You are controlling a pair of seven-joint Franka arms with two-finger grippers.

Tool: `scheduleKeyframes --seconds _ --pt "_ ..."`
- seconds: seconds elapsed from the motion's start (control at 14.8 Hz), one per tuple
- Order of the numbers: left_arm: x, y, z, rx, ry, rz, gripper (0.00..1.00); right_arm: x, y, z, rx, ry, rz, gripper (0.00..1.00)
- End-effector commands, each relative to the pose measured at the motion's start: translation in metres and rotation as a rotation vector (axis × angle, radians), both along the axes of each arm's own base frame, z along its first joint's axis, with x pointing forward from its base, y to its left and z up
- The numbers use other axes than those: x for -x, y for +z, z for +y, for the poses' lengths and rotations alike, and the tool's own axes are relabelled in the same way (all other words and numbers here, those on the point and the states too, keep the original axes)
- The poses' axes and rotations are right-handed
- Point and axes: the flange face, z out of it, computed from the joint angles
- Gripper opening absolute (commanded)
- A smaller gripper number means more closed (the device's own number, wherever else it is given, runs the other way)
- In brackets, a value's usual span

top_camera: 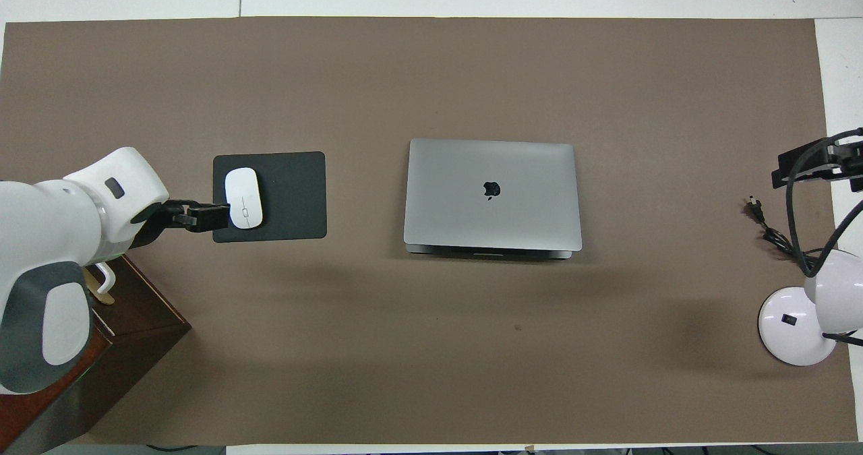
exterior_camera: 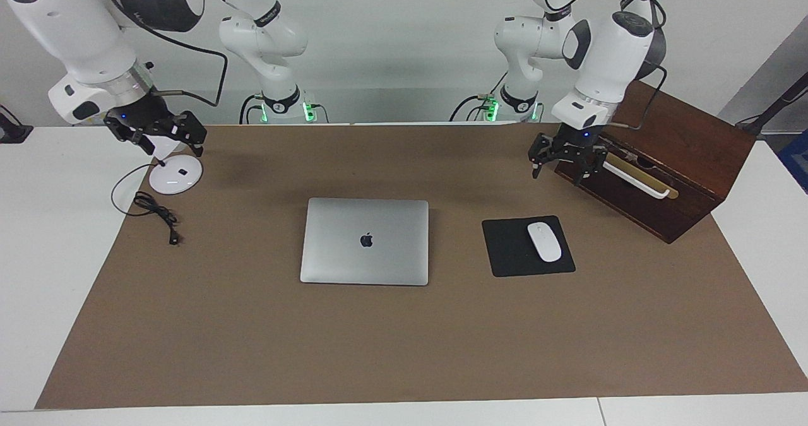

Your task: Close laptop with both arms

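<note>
**Laptop shut on the brown mat**

We see a white table [exterior_camera: 38, 236] under a matte brown mat [exterior_camera: 404, 344], a pale wall above. The slim silver-grey laptop [exterior_camera: 365, 242] lies closed mid-mat, beside the black mouse pad [exterior_camera: 528, 246]. The facing view alone shows the left gripper [exterior_camera: 564, 159] raised in front of the wooden box [exterior_camera: 669, 154], empty, and the right gripper [exterior_camera: 158, 132] over the round white lamp base [exterior_camera: 175, 175]; both are wide open

Dark apple logo on the closed laptop [exterior_camera: 365, 241] lid; no readable text.
</note>
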Motion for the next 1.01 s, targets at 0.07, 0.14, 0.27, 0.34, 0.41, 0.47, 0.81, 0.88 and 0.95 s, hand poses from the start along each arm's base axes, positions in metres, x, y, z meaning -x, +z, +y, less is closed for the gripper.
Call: scheduleKeyframes --seconds 0.07,0.14,0.27,0.34,0.41,0.47,0.81,0.88,0.95 --pt "-0.008 0.024 0.032 0.000 0.065 -0.017 1.00 0.019 -0.005 -0.003 -0.020 -0.034 0.067 1.00" --pt "-0.011 0.029 0.041 0.002 0.082 -0.031 1.00 0.021 -0.007 -0.006 -0.021 -0.040 0.074 1.00" --pt "-0.018 0.044 0.051 -0.001 0.102 -0.059 1.00 0.022 -0.006 -0.006 -0.020 -0.039 0.064 1.00" --pt "-0.022 0.055 0.066 0.000 0.131 -0.071 1.00 0.021 -0.004 -0.006 -0.020 -0.037 0.060 1.00" --pt "-0.023 0.067 0.072 -0.012 0.132 -0.049 1.00 0.021 -0.005 -0.006 -0.020 -0.037 0.060 1.00" --pt "-0.024 0.081 0.074 -0.048 0.119 -0.019 1.00 0.021 -0.005 -0.005 -0.021 -0.039 0.058 1.00" --pt "-0.039 0.150 0.072 -0.117 0.100 0.135 1.00 0.023 -0.009 -0.003 -0.022 -0.034 0.069 1.00" --pt "-0.039 0.157 0.072 -0.117 0.099 0.172 1.00 0.023 -0.009 -0.003 -0.022 -0.034 0.069 1.00" --pt "-0.037 0.156 0.072 -0.115 0.109 0.202 1.00 0.023 -0.009 -0.002 -0.023 -0.033 0.069 1.00"
